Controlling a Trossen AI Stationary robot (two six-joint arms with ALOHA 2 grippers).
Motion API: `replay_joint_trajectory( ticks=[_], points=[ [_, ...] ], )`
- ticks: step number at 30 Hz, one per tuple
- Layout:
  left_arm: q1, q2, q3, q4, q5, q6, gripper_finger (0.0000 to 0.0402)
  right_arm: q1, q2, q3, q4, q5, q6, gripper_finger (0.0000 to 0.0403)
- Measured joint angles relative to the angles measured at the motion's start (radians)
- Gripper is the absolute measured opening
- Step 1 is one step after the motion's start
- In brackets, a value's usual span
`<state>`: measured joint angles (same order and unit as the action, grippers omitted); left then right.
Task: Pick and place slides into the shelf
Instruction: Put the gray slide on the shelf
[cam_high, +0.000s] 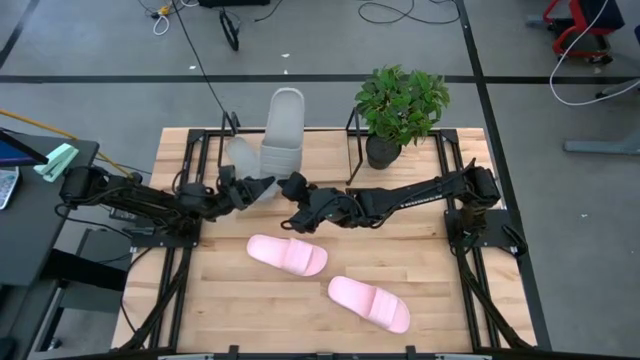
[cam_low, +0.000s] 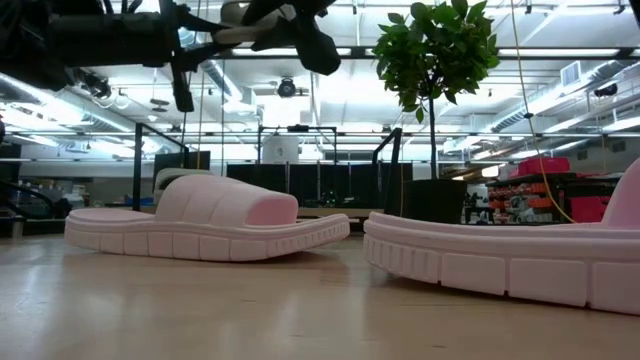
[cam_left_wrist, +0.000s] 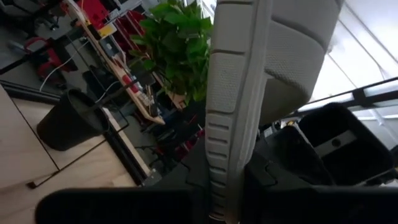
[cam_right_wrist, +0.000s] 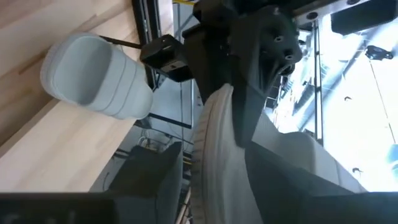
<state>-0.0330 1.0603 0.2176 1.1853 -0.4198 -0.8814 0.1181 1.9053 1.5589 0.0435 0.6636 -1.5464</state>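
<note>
Pink slide nearest on desk. Grey slide pinched by left claw, right claw still closing on it; looks soft, light; grip sole edge.

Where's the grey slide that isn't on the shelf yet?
High view: the grey slide is held above the table's back left, between left pincer and right pincer, beside the shelved grey one.
</note>
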Motion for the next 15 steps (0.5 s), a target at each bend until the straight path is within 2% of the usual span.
replay_joint_trajectory(
  ticks=[5,11,15],
  points=[
    [0.0,0.0,0.0,0.001,-0.002,-0.002,0.0074,-0.013,0.0,0.0,-0.002,0.0,0.0,0.0153],
    [0.001,0.0,0.0,-0.003,-0.006,0.002,0.0043,-0.027,0.0,0.0,-0.001,-0.012,0.034,0.0129],
    [0.001,0.0,0.0,-0.002,-0.008,0.023,0.0043,-0.03,0.0,0.0,-0.001,-0.016,0.034,0.0092]
  ],
)
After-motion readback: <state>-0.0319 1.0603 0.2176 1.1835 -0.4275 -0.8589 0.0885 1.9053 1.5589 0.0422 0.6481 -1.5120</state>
